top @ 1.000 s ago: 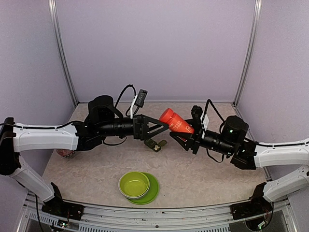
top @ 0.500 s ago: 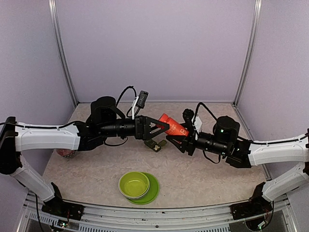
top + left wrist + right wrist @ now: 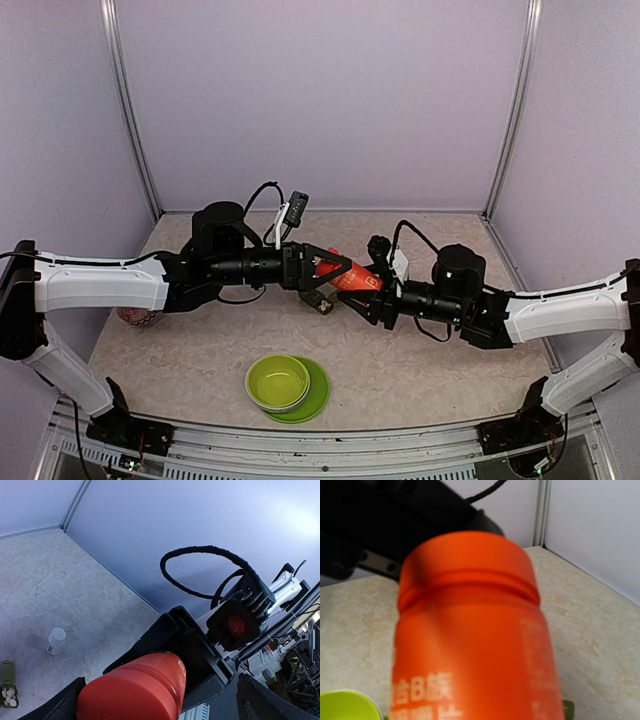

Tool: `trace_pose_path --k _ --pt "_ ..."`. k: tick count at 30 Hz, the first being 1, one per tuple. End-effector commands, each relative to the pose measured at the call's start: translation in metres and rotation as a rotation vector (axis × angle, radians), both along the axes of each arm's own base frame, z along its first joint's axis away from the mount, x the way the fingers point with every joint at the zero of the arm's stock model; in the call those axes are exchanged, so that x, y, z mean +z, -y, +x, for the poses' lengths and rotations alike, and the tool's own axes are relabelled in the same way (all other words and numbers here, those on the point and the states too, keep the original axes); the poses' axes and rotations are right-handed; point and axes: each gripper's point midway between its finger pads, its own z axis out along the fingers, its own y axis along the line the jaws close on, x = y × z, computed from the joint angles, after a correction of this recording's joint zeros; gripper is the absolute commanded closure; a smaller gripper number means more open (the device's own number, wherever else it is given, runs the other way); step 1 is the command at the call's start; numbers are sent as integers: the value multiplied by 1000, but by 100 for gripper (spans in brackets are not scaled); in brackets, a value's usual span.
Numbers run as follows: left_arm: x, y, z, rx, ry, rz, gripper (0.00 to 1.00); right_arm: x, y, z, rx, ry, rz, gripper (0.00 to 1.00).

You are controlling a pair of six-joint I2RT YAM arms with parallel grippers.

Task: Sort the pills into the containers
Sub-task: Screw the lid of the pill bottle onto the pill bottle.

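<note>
The orange-red bottle (image 3: 352, 276) is held tilted above the table, its cap toward the left. My right gripper (image 3: 374, 292) is shut on its body. In the right wrist view the bottle (image 3: 470, 640) fills the frame and hides the fingers. My left gripper (image 3: 342, 266) is open, its fingers on either side of the bottle's cap (image 3: 131, 689). The dark green strip box (image 3: 320, 300) lies on the table just below the bottle, partly hidden. It also shows in the left wrist view (image 3: 7, 691), one compartment open with white pills in it.
A lime-green bowl (image 3: 278, 381) on its plate (image 3: 318, 392) sits near the front edge. A small white bottle (image 3: 56, 640) stands on the table. A reddish patterned object (image 3: 135, 317) lies under the left arm. Purple walls enclose the table.
My right gripper has carried the bottle to the left and lower. Its cap now sits between my left gripper's open fingers. The left arm has shifted slightly right.
</note>
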Motion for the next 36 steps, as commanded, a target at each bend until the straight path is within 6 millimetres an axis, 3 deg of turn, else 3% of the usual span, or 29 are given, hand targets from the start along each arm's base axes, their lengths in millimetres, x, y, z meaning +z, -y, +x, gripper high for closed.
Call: trace_pose_path --k 1,19,26,36 --pt "28 4 -7 -36 70 -61 1 1 -10 -4 33 -2 2 58" --pt "33 -10 -6 14 90 -75 1 0 -16 -24 133 7 4 58" --pt "20 -13 0 39 52 -48 1 23 2 -14 19 75 40 58" --pt "14 -8 -3 7 29 -41 1 19 11 5 -97 75 16 57"
